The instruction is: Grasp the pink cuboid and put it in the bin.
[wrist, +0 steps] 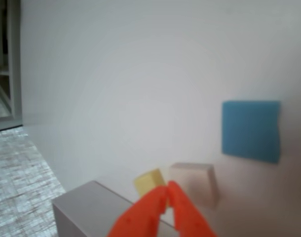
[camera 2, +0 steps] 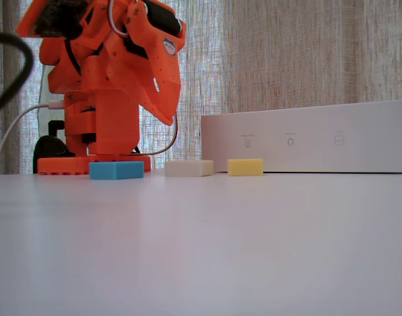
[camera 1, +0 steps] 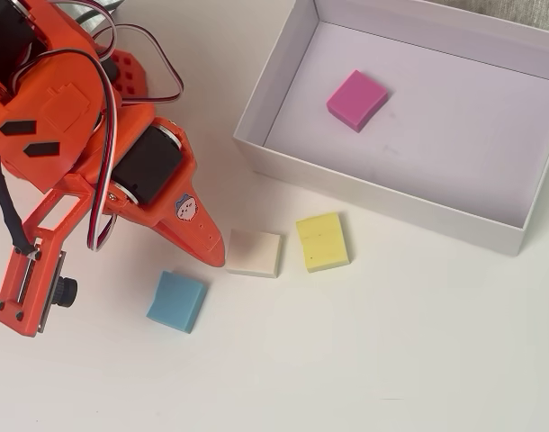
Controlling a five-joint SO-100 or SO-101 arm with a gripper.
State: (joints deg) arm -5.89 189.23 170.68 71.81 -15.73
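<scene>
Pink cuboid (camera 1: 356, 100) inside bin (camera 1: 379, 195); orange fingers (wrist: 168, 193) closed, empty; no legible writing.

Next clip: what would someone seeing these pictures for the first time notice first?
The bright orange arm fills the overhead view's left side, its end effector shut and empty above the table. Then the pink cuboid, already lying inside the white bin at upper right. Blue, cream and yellow blocks lie outside it.

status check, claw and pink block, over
Claw shut, empty, raised above the table by the cream block. Pink cuboid already lying in the bin. Nothing in the way.
</scene>
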